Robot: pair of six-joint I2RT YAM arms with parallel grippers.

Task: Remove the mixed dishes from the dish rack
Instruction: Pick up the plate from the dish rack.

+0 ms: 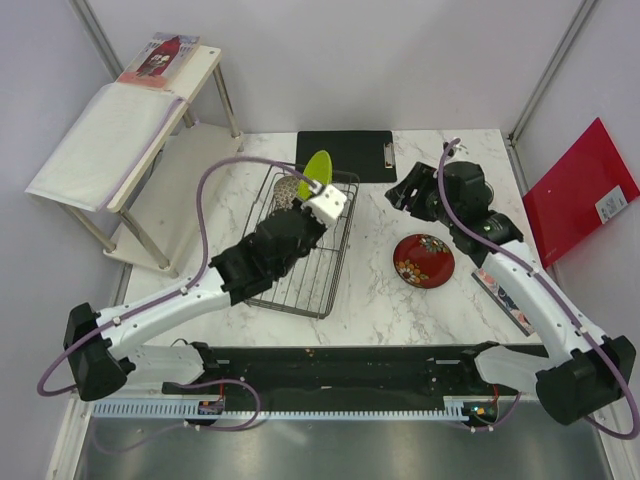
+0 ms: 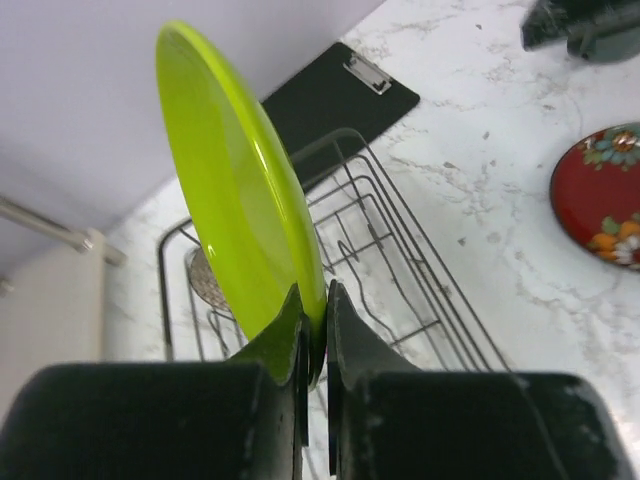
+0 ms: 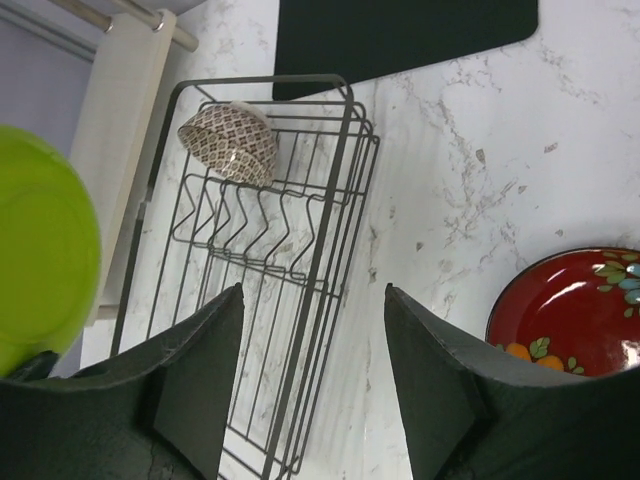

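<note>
My left gripper (image 1: 312,192) is shut on the rim of the lime-green plate (image 1: 317,170), holding it on edge above the far end of the dish rack (image 1: 330,270). In the left wrist view the plate (image 2: 235,190) rises from my pinched gripper (image 2: 317,320). A speckled bowl (image 1: 285,189) lies in the rack's far corner; it also shows in the right wrist view (image 3: 228,142). The dark red patterned plate (image 1: 423,261) lies flat on the table right of the rack. My right gripper (image 1: 402,195) is open and empty above the table between rack and red plate (image 3: 575,312). Mug and glass are out of view.
A black clipboard (image 1: 345,155) lies at the table's far edge behind the rack. A red folder (image 1: 580,190) leans at the right wall. A white shelf stand (image 1: 130,130) is left of the table. A dark flat item (image 1: 505,295) lies under the right arm.
</note>
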